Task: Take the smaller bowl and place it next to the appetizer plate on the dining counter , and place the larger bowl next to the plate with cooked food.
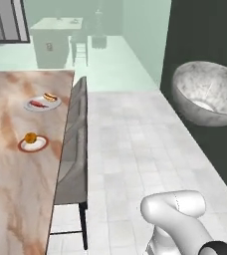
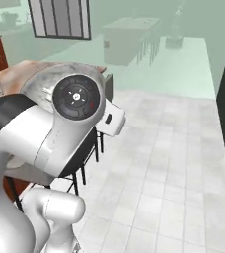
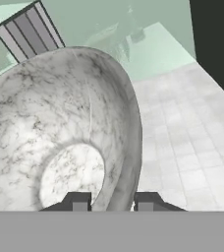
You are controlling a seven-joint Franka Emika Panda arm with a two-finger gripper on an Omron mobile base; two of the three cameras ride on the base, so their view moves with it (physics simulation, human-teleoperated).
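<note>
Marbled bowl (image 3: 60, 147) carried high over the tiled floor (image 1: 135, 149), off the dining counter's (image 1: 16, 199) stool-side edge.

Gripper (image 3: 111, 202) clamped on the rim, one fingertip inside, one outside. Tipped on its side, mouth facing the camera; larger or smaller: cannot tell. Grey stools (image 1: 75, 164) along the counter edge; two plates (image 1: 33, 144) with food near its far end.

Light is even and soft throughout — a flat rendered brightness with no clear source. The far room fades into a pale green haze, its furniture washed out and low in contrast. The floor tiles (image 1: 135, 149) show no glare. Shadows are faint; the stools (image 1: 75, 149) barely darken the floor. The marbled bowl (image 3: 60, 138) looks slightly soft and grainy up close — edges elsewhere stay undistorted.
</note>
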